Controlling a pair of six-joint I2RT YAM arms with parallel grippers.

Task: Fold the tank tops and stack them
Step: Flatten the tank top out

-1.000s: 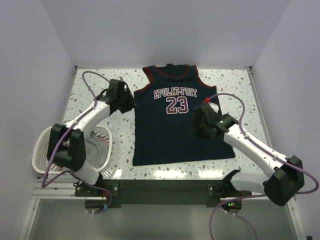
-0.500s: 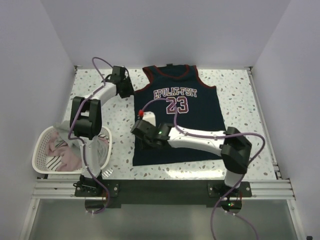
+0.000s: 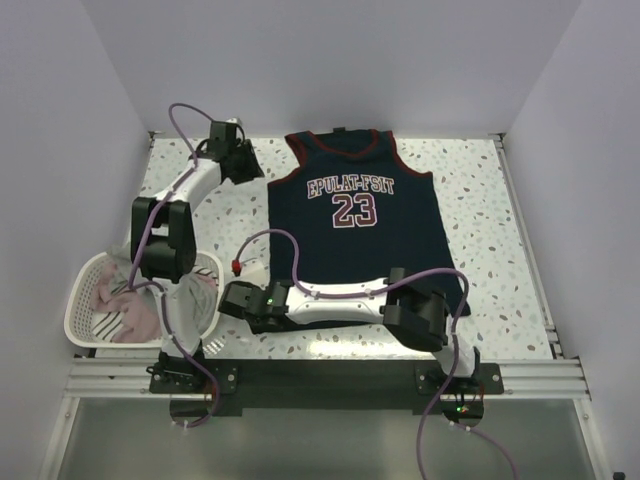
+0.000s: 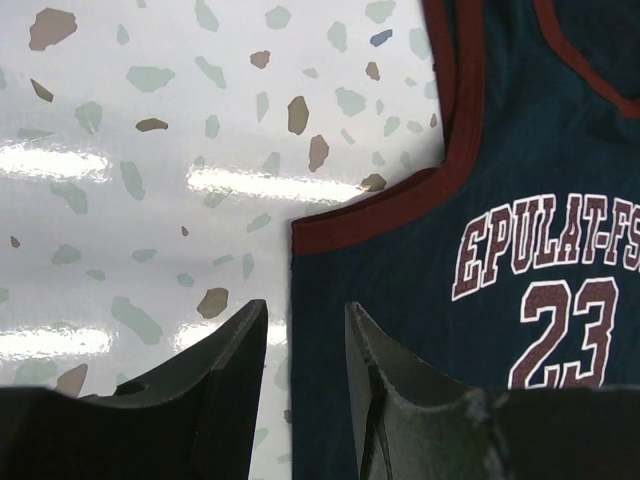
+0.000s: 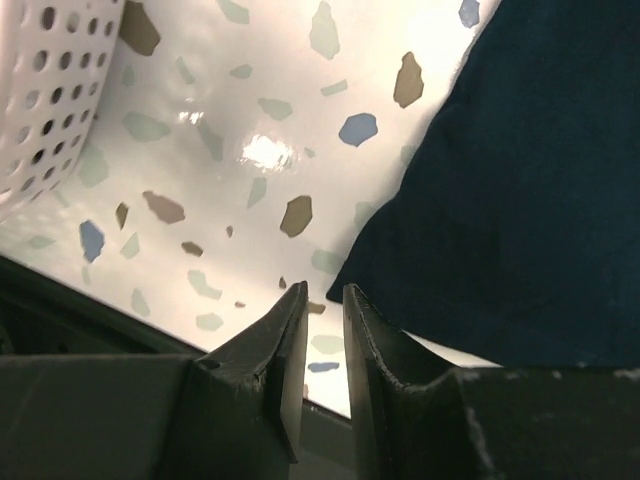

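Right fingers (image 5: 287, 335) have swung to the near-left hem corner, narrowly parted, empty. Left fingers (image 4: 232, 352), half open and empty, hover near the armhole edge. Navy jersey (image 3: 355, 245) lies flat mid desk (image 3: 480, 200), long axis near-to-far, neck toward the far edge.

White-and-black arms (image 3: 190, 185), purple cables (image 3: 270, 233)

The speckled white worktop (image 3: 480, 200) lies bare right of the flat navy jersey with dark red trim (image 3: 350, 250) and in the strip to its left, while the white perforated plastic basket (image 3: 74, 305) blocks the lower left, the right arm (image 3: 330, 296) bars the lower centre and the left arm (image 3: 188, 186) lines the left edge.
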